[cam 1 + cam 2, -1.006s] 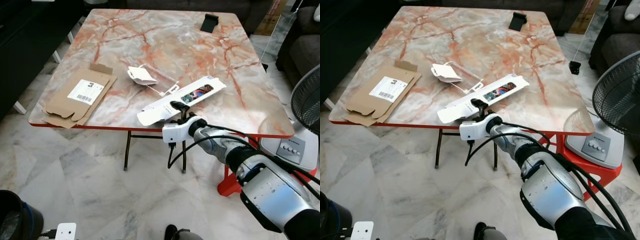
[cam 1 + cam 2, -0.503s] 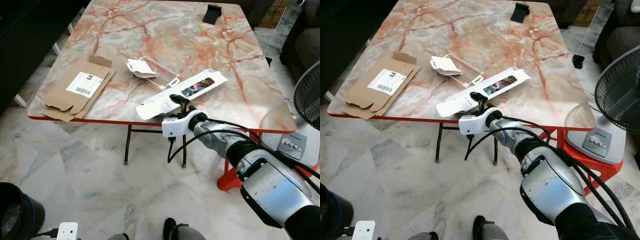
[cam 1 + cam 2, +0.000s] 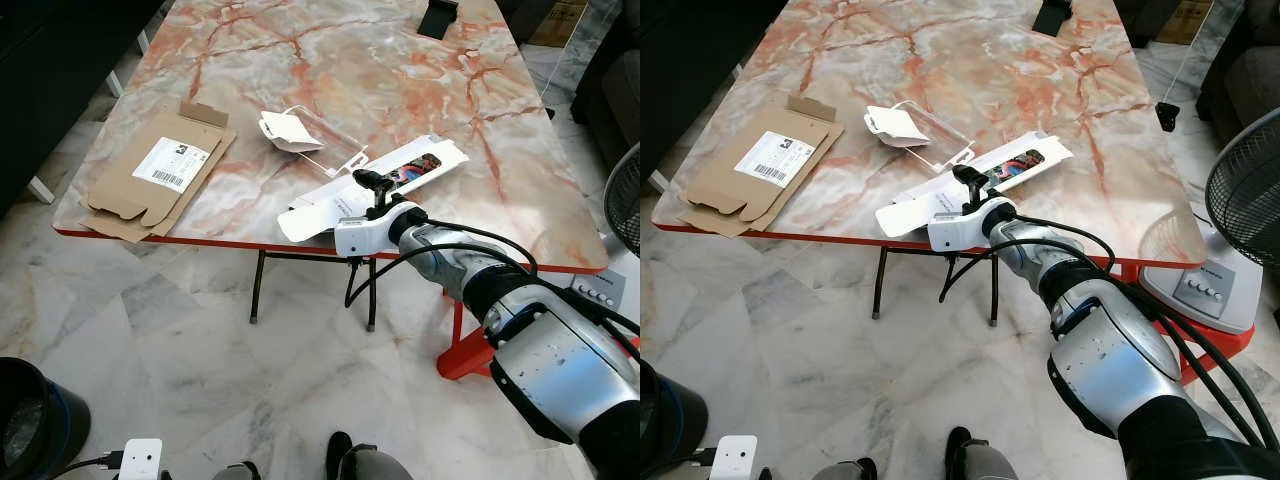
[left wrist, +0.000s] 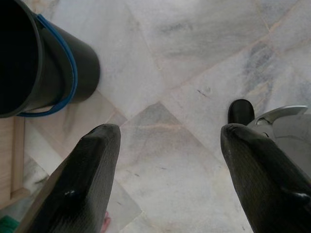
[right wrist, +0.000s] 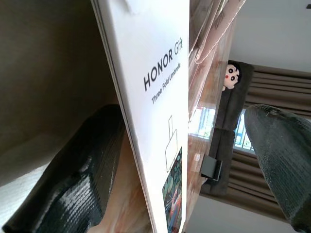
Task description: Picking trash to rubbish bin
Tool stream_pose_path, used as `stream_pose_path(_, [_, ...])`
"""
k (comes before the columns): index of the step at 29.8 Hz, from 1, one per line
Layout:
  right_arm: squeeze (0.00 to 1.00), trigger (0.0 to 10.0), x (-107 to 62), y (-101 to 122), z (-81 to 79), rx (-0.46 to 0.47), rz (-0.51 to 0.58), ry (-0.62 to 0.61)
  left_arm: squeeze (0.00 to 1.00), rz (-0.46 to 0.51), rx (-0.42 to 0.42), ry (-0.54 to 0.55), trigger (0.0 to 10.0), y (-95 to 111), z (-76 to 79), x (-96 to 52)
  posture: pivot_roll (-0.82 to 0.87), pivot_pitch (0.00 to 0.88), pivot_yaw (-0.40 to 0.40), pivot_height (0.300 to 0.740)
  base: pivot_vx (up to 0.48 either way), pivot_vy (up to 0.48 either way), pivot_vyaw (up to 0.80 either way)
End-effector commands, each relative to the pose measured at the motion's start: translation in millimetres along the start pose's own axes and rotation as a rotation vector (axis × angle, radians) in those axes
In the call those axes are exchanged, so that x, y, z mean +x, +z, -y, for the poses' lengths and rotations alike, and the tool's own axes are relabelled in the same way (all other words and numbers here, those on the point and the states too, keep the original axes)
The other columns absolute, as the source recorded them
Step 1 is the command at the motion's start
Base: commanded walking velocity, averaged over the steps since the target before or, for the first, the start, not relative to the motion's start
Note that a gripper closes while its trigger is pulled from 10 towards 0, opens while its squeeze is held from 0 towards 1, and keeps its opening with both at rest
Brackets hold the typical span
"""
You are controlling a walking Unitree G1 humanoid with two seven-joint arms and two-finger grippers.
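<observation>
A long white flattened box (image 3: 440, 158), printed "HONOR Gift" (image 5: 163, 73), lies on the marble table (image 3: 330, 70) just inside its near red edge. My right gripper (image 3: 370, 188) is at that edge. It is open, with one finger (image 5: 73, 179) on one side of the box and the other finger (image 5: 284, 155) well clear on the other side. The black rubbish bin (image 3: 30, 425) with a blue rim stands on the floor at the lower left. My left gripper (image 4: 170, 150) hangs open above the floor beside the bin (image 4: 29, 58), holding nothing.
A flat brown cardboard piece (image 3: 155, 185) with a label lies at the table's left edge. Crumpled white and clear packaging (image 3: 290, 135) lies mid-table, with a black object (image 3: 437, 18) at the far side. A fan (image 3: 1245, 190) stands to the right. A small white device (image 3: 140, 460) sits on my left gripper.
The camera has shifted slightly. My right gripper has pushed a little further in over the table's edge along the white box. The box, cardboard and packaging lie as before.
</observation>
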State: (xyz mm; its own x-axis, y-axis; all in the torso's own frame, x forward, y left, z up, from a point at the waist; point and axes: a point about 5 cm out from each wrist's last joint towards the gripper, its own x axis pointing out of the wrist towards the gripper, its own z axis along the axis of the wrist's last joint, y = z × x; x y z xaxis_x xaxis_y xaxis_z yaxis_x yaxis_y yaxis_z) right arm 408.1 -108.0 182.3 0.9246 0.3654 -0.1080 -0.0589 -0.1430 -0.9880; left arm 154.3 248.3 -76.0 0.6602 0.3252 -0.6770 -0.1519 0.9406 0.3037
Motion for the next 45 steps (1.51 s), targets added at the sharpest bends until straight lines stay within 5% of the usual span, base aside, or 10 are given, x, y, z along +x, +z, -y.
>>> stream_pose_path(1, [0.00,10.0,-0.4,-1.2,-1.7,-0.014,-0.003,0.023,0.00,-0.034,0.013,-0.008,10.0,-11.4,1.7,-4.2,0.25,0.245,-0.063,0.740,0.000,0.000,0.00])
stream_pose_path(6, [0.00,10.0,-0.6,0.3,-4.7,-0.026,0.003,0.036,0.00,-0.035,0.012,-0.009,10.0,-11.8,1.8,-4.4,0.26,0.246,-0.063,0.740,0.000,0.000,0.00])
stream_pose_path(7, [0.00,0.0,-0.6,0.9,-5.3,-0.023,0.004,0.036,0.00,-0.036,0.011,-0.007,10.0,-12.1,1.6,-4.5,0.26,0.247,-0.065,0.740,0.000,0.000,0.00])
stream_pose_path(45, [0.00,0.0,-3.1,-0.4,-12.7,-0.001,0.003,0.045,0.00,-0.042,0.012,-0.011,10.0,-10.2,2.0,-3.2,0.26,0.235,-0.061,0.740,0.000,0.000,0.00])
